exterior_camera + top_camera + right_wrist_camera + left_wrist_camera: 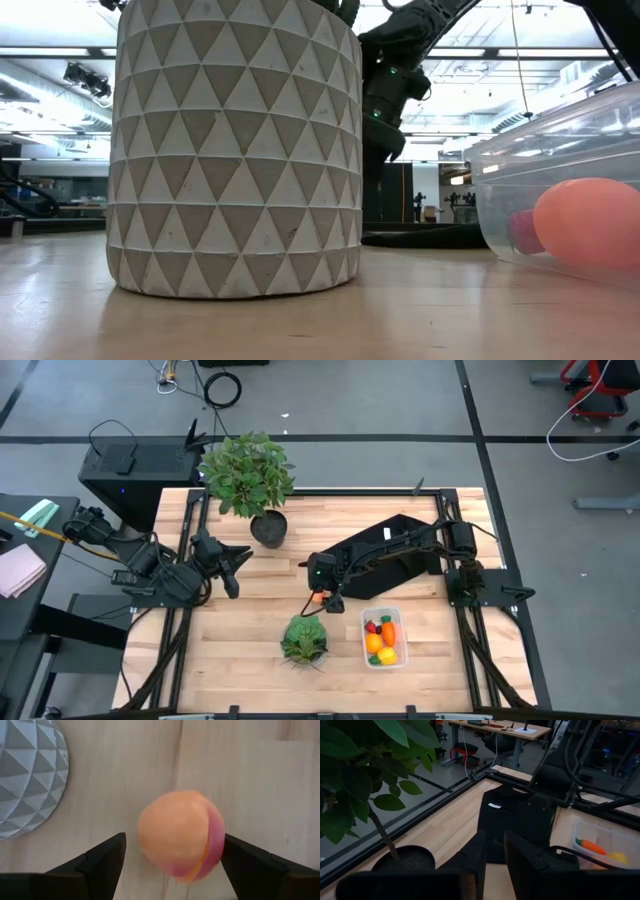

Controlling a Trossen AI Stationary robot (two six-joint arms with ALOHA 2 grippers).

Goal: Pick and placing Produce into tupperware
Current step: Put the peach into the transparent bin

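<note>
A peach-coloured ball [180, 835] with a pink side lies on the wooden table, also seen under my right arm [316, 600]. My right gripper [175, 845] is open and points steeply down, one finger on each side of the ball. The clear tupperware [383, 638] stands on the table nearer the front edge, holding an orange carrot [592, 846], a yellow piece [386, 655], an orange ball and a small red piece. My left gripper [492, 855] waits above the table's left side, a narrow gap between its fingers, holding nothing.
A small leafy green plant in a white triangle-patterned pot [304, 640] stands just left of the tupperware and close to the ball [25, 775]. A large potted plant [248, 475] stands at the far side. A black tray-like thing lies under my right arm.
</note>
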